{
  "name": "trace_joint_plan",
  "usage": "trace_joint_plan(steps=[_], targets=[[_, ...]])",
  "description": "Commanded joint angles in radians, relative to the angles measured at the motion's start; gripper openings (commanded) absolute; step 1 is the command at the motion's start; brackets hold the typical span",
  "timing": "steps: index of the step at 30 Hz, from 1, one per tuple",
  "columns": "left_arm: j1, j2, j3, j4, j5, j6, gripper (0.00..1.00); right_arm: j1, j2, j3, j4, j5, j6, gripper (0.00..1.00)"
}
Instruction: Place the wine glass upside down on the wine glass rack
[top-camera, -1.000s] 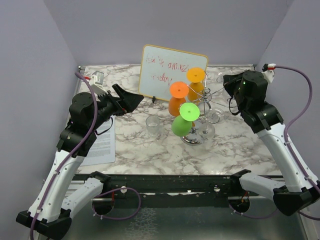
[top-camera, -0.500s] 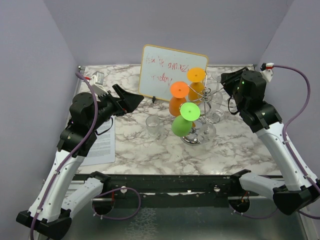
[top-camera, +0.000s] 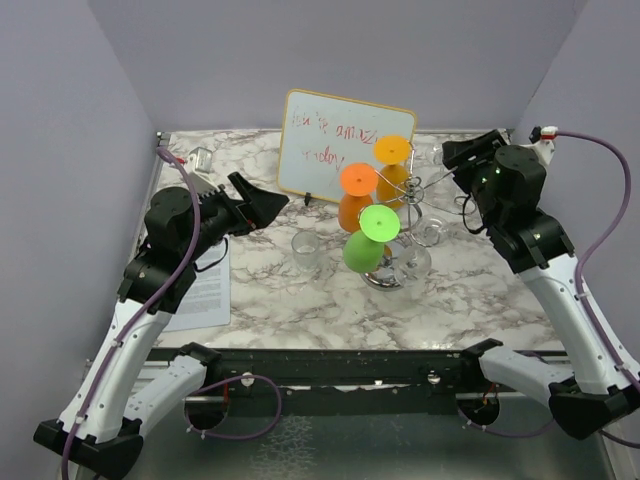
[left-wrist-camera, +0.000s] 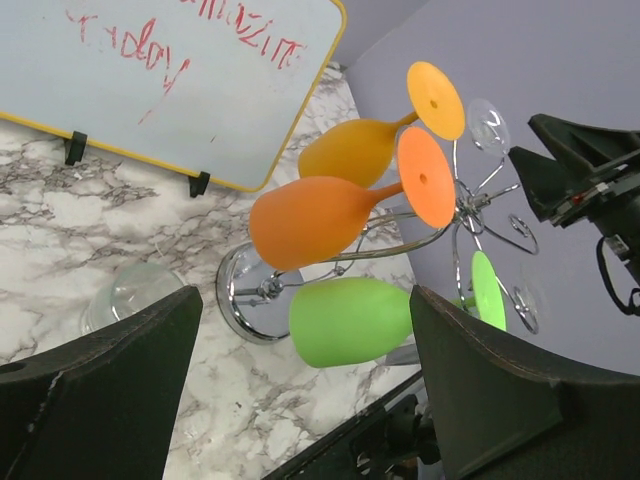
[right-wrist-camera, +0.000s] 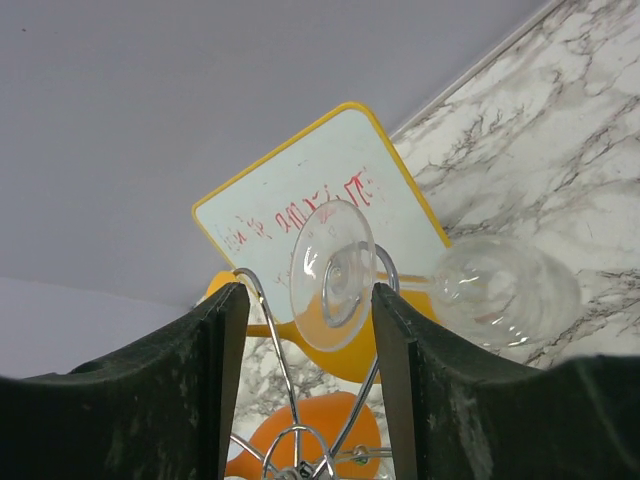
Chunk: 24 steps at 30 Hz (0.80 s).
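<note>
Marble-look table (top-camera: 300, 300), lilac walls.

Top view: you have the wine glass rack (top-camera: 385, 278) at ctr, just in front of the whiteboard (top-camera: 345, 145). It carries an orange glass (top-camera: 358, 180), a yellow glass (top-camera: 393, 150) and a green glass (top-camera: 380, 222), all hung bowl-down. The clear wine glass (top-camera: 432, 156) shows only faintly at the rack's right side, w/ your right tool (top-camera: 455, 155) just beside it. Your left tool (top-camera: 272, 200) hovers left of the rack, apart from it. A clear tumbler (top-camera: 306, 250) stands on the table near the rack base. A paper sheet (top-camera: 200, 290) lies at the left edge.

Left wrist view: left tool (left-wrist-camera: 305, 300) has its jaws wide apart and holds nothing. The rack and the coloured glasses lie beyond it.

Right wrist view: right tool (right-wrist-camera: 305, 300) has its jaws spread and grips nothing. The wine glass (right-wrist-camera: 470, 288) hangs by its stem in a wire arm. Its foot is framed btw. the fingers (right-wrist-camera: 200, 400), w/ a gap showing on one side.
</note>
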Motion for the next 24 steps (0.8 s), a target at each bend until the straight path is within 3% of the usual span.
trace_joint_plan(steps=[1, 14, 24], targets=[[-0.001, -0.01, -0.04, -0.014, -0.001, 0.006, 0.86, -0.007, -0.055, 0.003, -0.023, -0.035, -0.042, 0.58], [-0.001, 0.021, -0.132, -0.014, 0.011, 0.033, 0.86, -0.007, -0.098, 0.019, -0.055, -0.035, -0.094, 0.57], [0.0, 0.154, -0.203, -0.013, 0.027, 0.04, 0.87, -0.007, -0.254, -0.042, -0.087, -0.1, -0.226, 0.57]])
